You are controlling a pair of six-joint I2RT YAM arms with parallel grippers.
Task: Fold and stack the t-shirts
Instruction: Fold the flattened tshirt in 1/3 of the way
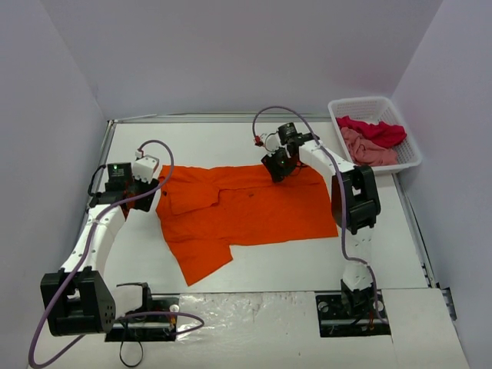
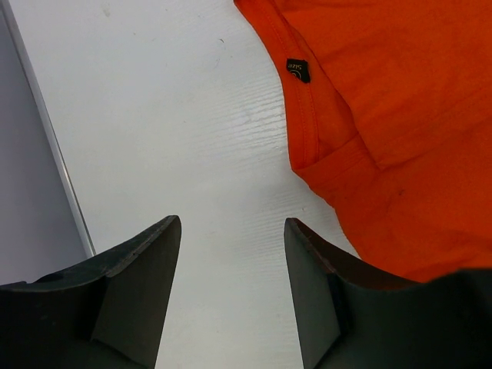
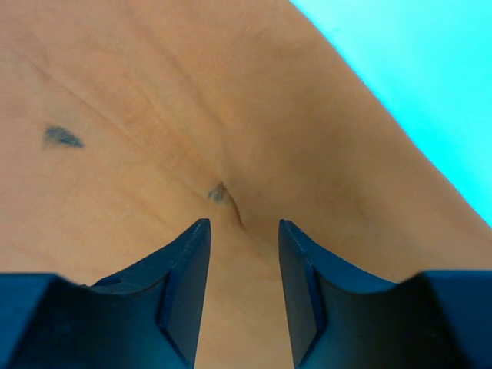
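The bright orange t-shirt [image 1: 246, 209] lies spread on the table, one flap folded over near its left end and a sleeve pointing toward the near side. My left gripper [image 1: 146, 178] hovers at the shirt's left edge, open and empty; its wrist view shows bare table between the fingers [image 2: 231, 254] and the shirt's collar with a black tag [image 2: 298, 71] to the right. My right gripper [image 1: 278, 167] is over the shirt's far edge, open, with the cloth [image 3: 192, 115] right below its fingers. A crimson red t-shirt [image 1: 375, 131] and a dusty pink one [image 1: 367, 148] lie in the basket.
A white lattice basket [image 1: 355, 105] stands at the far right of the table. Pale grey walls enclose the table. A metal rail [image 1: 104, 165] runs along the left edge, close to my left gripper.
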